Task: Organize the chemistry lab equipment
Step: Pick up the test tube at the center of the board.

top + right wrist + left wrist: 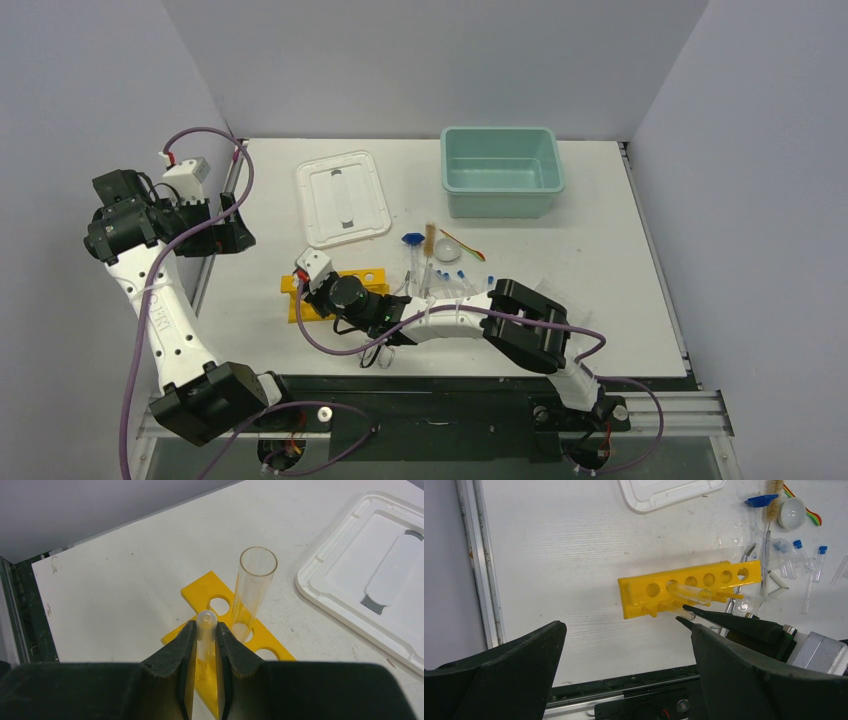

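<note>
A: How much of the small clear tube [206, 625] shows at the right gripper [205, 630]?

B: Its rounded end and much of its length, between the jaws. The near end of the yellow rack [197, 592] is hidden behind them.

A: And the white lid [350, 570]?

B: It lies beyond the jaws to the right, cut off by the edge. From the left wrist it is cut off at the top, as is the brush [775, 500].

A: What lies right of the jaws of the left gripper [626, 630]?

B: Clear pieces [785, 555] overlap there, and I can't tell them apart. From overhead, the right jaws and their tube are too small to make out.
</note>
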